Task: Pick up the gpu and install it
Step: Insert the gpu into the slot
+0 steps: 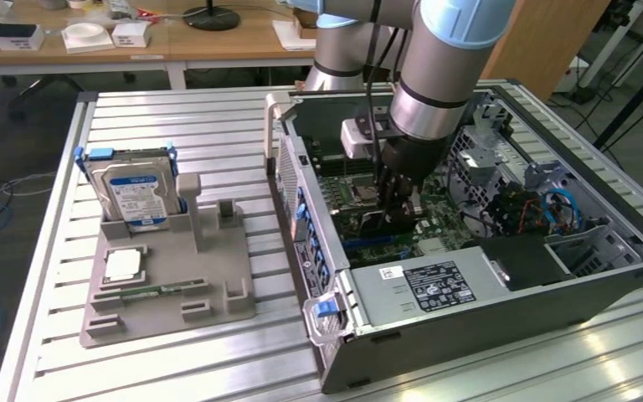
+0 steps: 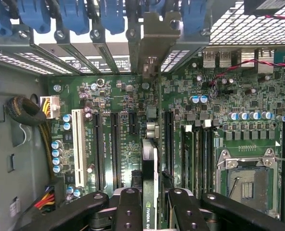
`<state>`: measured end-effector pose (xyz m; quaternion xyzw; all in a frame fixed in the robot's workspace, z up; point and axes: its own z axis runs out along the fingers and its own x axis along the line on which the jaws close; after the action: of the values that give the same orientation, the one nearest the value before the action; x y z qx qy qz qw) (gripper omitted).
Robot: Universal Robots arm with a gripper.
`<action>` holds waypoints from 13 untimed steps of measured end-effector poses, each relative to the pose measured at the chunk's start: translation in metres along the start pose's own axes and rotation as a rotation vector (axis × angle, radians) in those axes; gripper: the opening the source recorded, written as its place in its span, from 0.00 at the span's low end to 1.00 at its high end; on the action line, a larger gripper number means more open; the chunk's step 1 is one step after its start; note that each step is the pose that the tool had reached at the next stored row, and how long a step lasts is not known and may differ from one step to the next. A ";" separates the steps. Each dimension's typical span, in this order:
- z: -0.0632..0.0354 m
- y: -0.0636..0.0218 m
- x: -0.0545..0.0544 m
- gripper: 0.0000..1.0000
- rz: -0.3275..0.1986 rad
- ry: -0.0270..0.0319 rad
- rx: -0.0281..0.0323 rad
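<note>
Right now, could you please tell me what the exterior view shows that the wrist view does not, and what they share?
Exterior view: the robot arm reaching into the open computer case, the power supply, and beside the case a grey fixture with the hard drive upright and the memory stick lying flat. Wrist view: the white slot, the black slots beside it and a bundle of red and yellow wires. Both: the claw shut on the gpu over the motherboard, and the empty processor socket.

Slatted table (image 1: 187, 109), grey holder (image 1: 154, 322), PC case (image 1: 501, 335)
</note>
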<state>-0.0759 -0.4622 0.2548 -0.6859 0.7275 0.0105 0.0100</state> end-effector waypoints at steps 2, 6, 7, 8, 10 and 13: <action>0.0003 0.0000 0.000 0.26 -0.002 -0.0002 -0.0001; 0.0007 -0.0001 0.000 0.26 -0.006 -0.0002 -0.0001; 0.0008 -0.0002 0.000 0.26 -0.006 -0.0004 -0.0001; 0.0008 -0.0003 0.001 0.26 -0.006 -0.0004 -0.0001; 0.0007 -0.0007 0.002 0.26 -0.006 -0.0003 -0.0001; 0.0006 -0.0006 0.002 0.26 -0.005 -0.0002 -0.0001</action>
<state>-0.0754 -0.4646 0.2541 -0.6878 0.7257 0.0106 0.0101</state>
